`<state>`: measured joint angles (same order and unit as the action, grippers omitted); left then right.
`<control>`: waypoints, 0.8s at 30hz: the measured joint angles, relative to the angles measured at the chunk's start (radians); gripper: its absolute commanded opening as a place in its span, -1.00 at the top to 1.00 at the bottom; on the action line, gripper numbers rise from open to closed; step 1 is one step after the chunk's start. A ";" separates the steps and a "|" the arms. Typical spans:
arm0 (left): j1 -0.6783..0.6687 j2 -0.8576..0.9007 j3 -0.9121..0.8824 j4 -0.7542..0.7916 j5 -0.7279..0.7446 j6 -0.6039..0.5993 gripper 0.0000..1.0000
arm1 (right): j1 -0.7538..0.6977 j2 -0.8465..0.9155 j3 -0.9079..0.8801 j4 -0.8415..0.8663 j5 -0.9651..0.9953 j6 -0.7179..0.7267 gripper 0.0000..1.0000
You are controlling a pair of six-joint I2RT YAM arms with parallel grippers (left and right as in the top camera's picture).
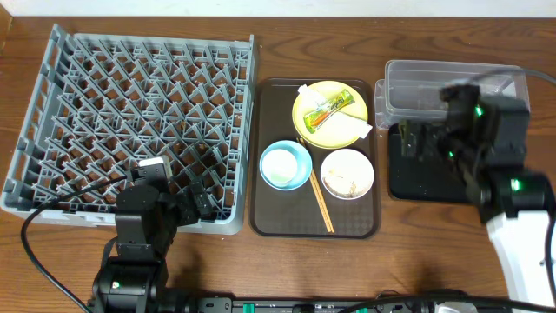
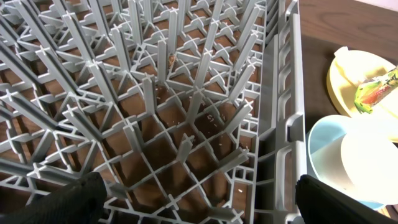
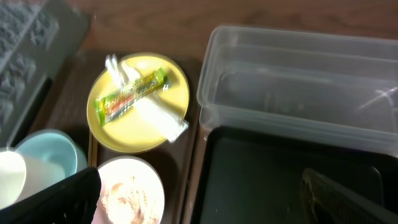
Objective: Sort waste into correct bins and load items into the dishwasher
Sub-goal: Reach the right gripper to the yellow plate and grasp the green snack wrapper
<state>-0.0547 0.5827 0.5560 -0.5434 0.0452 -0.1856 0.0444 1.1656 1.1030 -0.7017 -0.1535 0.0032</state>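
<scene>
Both arms are off the goods right now. The right tool (image 3: 202, 199) hangs over the black tray (image 3: 261, 180), its fingers spread wide with nothing between them. The left tool (image 2: 199, 202) is just as wide and just as empty, low over the near corner of the grey dish rack (image 2: 155, 124).

The waste sits untouched on the brown serving tray (image 1: 278, 217). The snack wrapper (image 3: 130, 94) lies flat across the yellow plate (image 3: 118, 135) with the crumpled white paper (image 3: 163, 121) touching it. The rice scraps (image 1: 346, 181) are in the white bowl (image 1: 324, 169).

I'd say the step in hand is the wrapper, and it's the right arm's job. That arm is the nearer one, and the clear tub (image 3: 298, 87) is just beside it. The wrapper is thin and flat, so the tool should come down steeply and straddle the short width. It should pinch at one end, clear of the paper, so the two don't lift together. Press lightly, because the plate could slide on the tray.

The cream cup (image 2: 367, 158) in the light-blue bowl (image 2: 320, 134) and the chopsticks (image 1: 321, 204) can wait for the left arm.
</scene>
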 measured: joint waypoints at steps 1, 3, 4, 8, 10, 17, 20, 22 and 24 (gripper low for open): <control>0.000 0.000 0.000 0.000 0.000 0.000 -1.00 | 0.010 0.032 0.034 -0.019 -0.004 -0.016 -0.99; 0.000 0.000 0.000 0.000 0.000 0.000 -1.00 | 0.021 0.066 0.068 -0.016 -0.012 -0.029 -0.98; 0.000 0.000 0.000 0.000 0.000 0.000 -1.00 | 0.023 0.076 0.078 -0.016 -0.022 -0.034 -0.98; 0.000 0.000 0.000 0.000 0.000 0.000 -1.00 | 0.023 0.083 0.080 0.040 -0.076 -0.040 -0.99; 0.000 0.000 0.000 0.000 0.000 0.000 -1.00 | 0.027 0.083 0.080 0.091 -0.090 -0.027 -0.99; 0.000 0.000 0.000 0.000 0.000 0.002 -1.00 | 0.177 0.141 0.118 0.144 0.005 0.060 -0.93; 0.000 0.000 0.000 0.000 0.000 0.002 -1.00 | 0.238 0.223 0.183 0.136 0.055 0.085 -0.92; 0.000 0.000 0.000 -0.001 0.000 0.002 -1.00 | 0.271 0.293 0.240 0.126 0.077 0.096 -0.92; 0.000 0.000 0.000 0.000 0.000 0.003 -1.00 | 0.290 0.359 0.291 0.117 0.095 0.103 -0.91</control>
<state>-0.0551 0.5827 0.5564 -0.5438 0.0452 -0.1829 0.3340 1.5249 1.3937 -0.5846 -0.0586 0.1066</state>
